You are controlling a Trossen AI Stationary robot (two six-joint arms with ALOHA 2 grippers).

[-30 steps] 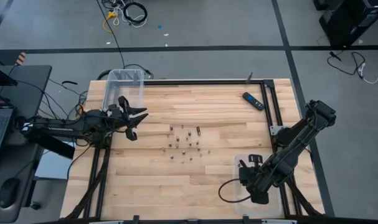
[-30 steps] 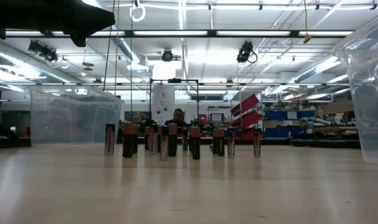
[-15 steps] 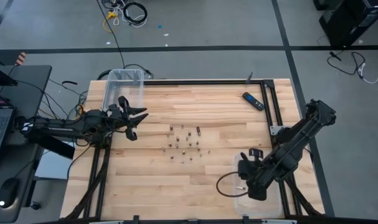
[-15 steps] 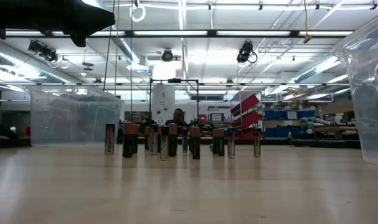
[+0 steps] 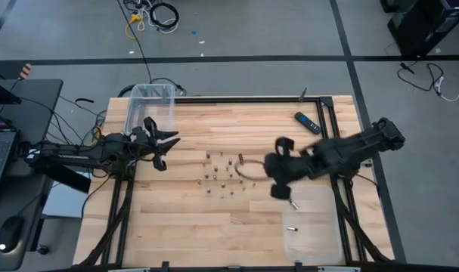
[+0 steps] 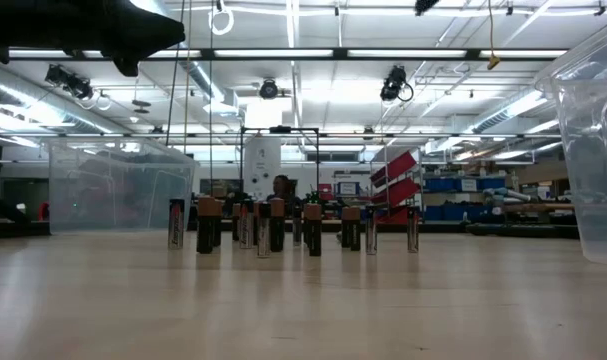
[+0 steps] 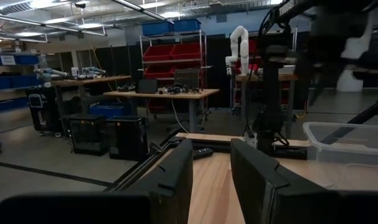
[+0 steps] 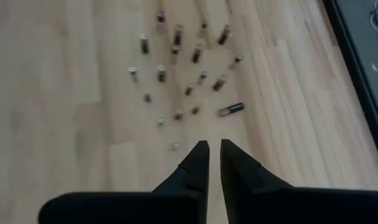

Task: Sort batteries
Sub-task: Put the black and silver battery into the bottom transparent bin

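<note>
Several small batteries stand on end in a loose cluster at the table's middle, and they show upright in the low view. One battery lies on its side. My right gripper hangs above the cluster's right side, tilted down. Its fingers are almost together, with only a thin slit between them and nothing in it. My left gripper waits open at the table's left. Two loose batteries lie in the clear bin at the near right.
A clear bin stands at the far left corner and another clear bin at the near right. A black-and-blue remote lies at the far right. Bare wood lies in front of the cluster.
My right gripper has risen from over the near-right bin. It has swung toward the table's middle and far side and now hangs over the battery cluster, tipped further forward. The batteries on the table have not moved.
</note>
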